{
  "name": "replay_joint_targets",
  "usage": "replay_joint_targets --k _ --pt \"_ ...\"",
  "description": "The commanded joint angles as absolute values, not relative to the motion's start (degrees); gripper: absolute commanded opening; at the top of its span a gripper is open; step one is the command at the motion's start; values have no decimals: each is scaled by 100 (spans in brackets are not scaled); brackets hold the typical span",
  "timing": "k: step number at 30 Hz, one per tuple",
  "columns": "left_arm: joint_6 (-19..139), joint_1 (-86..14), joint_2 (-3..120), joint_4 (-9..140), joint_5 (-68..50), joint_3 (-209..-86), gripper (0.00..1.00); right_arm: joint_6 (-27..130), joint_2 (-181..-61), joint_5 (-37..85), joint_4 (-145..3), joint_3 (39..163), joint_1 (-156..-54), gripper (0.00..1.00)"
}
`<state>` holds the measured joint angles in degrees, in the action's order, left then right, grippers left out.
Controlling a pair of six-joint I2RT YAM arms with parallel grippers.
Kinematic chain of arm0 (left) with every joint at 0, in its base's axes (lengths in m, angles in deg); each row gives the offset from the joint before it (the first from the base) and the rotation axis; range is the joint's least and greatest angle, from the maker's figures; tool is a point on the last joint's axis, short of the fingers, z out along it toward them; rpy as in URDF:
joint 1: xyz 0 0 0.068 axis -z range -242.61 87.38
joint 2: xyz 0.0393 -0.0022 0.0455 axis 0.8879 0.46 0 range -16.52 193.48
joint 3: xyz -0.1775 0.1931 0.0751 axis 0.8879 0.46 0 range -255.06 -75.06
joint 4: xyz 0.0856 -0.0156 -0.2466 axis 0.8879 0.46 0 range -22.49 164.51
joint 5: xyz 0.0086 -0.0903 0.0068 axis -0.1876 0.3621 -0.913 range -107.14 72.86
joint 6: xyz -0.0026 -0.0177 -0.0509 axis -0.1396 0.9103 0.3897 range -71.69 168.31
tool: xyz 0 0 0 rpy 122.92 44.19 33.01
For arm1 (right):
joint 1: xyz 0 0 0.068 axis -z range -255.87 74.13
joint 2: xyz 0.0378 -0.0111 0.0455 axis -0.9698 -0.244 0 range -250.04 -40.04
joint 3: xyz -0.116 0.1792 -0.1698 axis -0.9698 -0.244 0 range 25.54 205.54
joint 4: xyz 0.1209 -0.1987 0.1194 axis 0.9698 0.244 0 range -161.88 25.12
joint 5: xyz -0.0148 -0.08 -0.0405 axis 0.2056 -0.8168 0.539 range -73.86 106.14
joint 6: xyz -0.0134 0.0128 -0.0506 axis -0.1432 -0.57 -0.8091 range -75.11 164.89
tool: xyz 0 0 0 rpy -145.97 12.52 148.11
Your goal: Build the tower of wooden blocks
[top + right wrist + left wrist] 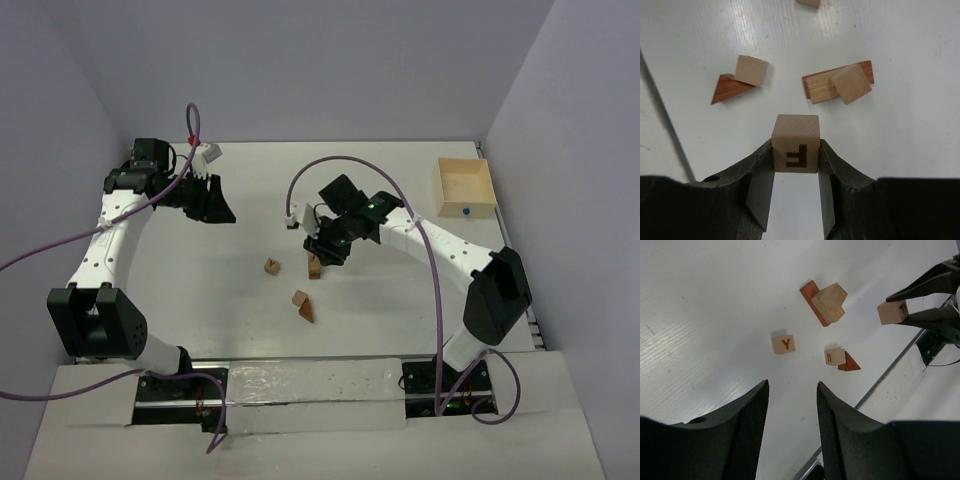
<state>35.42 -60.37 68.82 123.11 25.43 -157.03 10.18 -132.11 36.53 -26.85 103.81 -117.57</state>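
While the right gripper pinches a tan cube marked F, the wood block tower, seemingly only three pieces high, sits on the table just ahead; the left gripper hangs spread and empty, well apart

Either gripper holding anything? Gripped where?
Right gripper holds a tan lettered cube, pinched at two opposite side faces between its fingertips. Left gripper is open and holds nothing.
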Motion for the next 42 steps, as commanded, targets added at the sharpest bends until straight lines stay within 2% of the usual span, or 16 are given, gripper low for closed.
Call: replay_joint_targets --k 1,5,6,9,12,22,28,33,42 --pt "3720 -6059 6690 11976 2638 -15774 50 3601 -12422 3169 -3076 10160 -11753 0" --pt "3780 -6059 6592 11905 2622 -15649 50 5443 -12014 1803 -3334 9852 -11779 0" --pt "3750 -6059 6592 11928 2593 -15627 50 6339 -12029 1291 -3215 9911 -11823 0" --pt "3724 -6059 6604 12018 2540 -15615 49 7157 -12175 1022 -2999 10043 -11824 0" --pt "3748 -6059 6569 12024 2466 -15592 49 7696 -12452 1282 -2992 10178 -11872 0" --pt "3785 -6059 6375 12007 2243 -15381 50 7912 -13146 1205 -3101 10306 -12140 0" --pt "3785 -6059 6384 11992 2223 -15302 50 7987 -13374 706 -3315 10207 -12588 0" --pt "3734 -6059 6468 12049 2215 -15441 50 8014 -13964 559 -3261 10419 -12589 0" --pt "3768 -6059 6466 11918 2233 -15368 51 8063 -14341 631 -3204 10726 -12515 0"
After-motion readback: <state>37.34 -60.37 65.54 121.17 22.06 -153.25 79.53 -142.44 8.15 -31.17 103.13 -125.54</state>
